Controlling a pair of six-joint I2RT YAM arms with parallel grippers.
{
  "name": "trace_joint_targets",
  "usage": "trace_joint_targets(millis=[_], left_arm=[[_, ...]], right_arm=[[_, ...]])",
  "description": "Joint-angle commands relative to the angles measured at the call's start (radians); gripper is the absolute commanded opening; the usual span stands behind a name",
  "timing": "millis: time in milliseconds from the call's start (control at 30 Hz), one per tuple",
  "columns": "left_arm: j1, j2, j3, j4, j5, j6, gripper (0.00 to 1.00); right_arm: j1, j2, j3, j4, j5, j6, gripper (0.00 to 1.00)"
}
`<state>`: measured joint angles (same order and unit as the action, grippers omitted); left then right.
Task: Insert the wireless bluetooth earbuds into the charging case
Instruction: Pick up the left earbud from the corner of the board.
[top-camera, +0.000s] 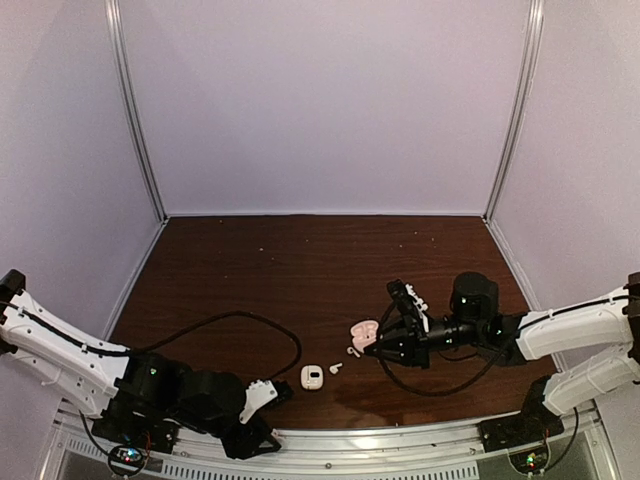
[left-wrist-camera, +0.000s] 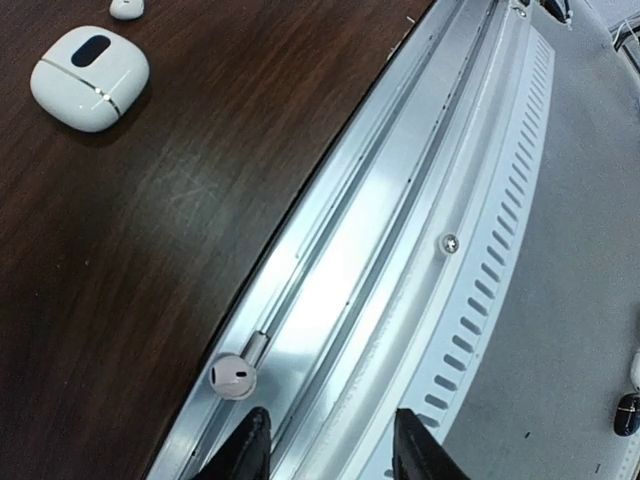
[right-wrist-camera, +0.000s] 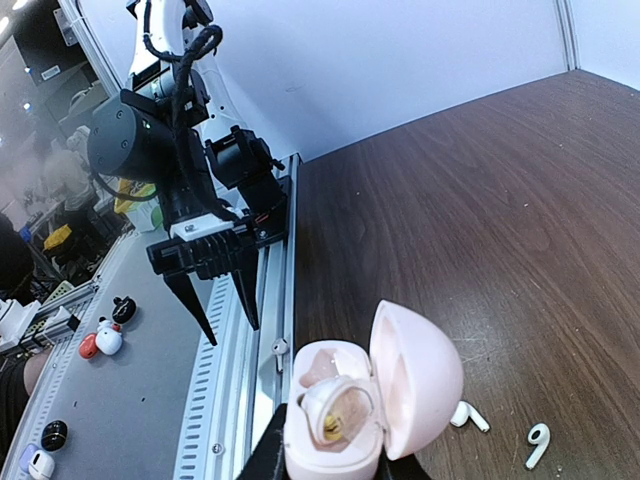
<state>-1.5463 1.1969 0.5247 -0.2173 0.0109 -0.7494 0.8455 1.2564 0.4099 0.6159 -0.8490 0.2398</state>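
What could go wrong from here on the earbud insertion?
1. The small pale rounded earbud lies on the grooved aluminium rail at the table edge, just ahead of the open left gripper. A nudge may roll it off.
2. The right gripper holds the open pink plastic clamshell case. The two white stemmed earbuds beside it could get swept.

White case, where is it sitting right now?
In the top view the white case lies closed on the table near its front edge, about midway across, with a white earbud just to its right.

White case: one. Pink case: one. Loose earbuds: three.
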Motion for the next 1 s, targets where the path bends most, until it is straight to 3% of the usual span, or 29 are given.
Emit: trace_joint_targets(millis=[0,167,300,600,967], left_arm=[[-0.013,-0.011,-0.029,0.081,-0.073,0.032,0.45],[-0.013,-0.116,-0.094,0.087,-0.182,0.112,0.53],[-0.01,-0.17,-0.163,0.164,-0.171,0.112,0.57],[-0.013,0.073,-0.068,0.12,-0.162,0.109,0.53],[-0.014,0.107,-0.045,0.126,-0.178,0.121,0.51]], right_arm=[[-0.004,-0.024,-0.013,0.0,0.013,-0.001,0.0],[-0.003,-0.036,-0.013,-0.01,0.016,-0.005,0.0],[-0.004,-0.039,-0.016,-0.005,0.021,-0.002,0.0],[-0.003,-0.029,-0.007,-0.01,0.015,-0.005,0.0],[-0.003,-0.035,-0.011,-0.015,0.019,-0.01,0.0]])
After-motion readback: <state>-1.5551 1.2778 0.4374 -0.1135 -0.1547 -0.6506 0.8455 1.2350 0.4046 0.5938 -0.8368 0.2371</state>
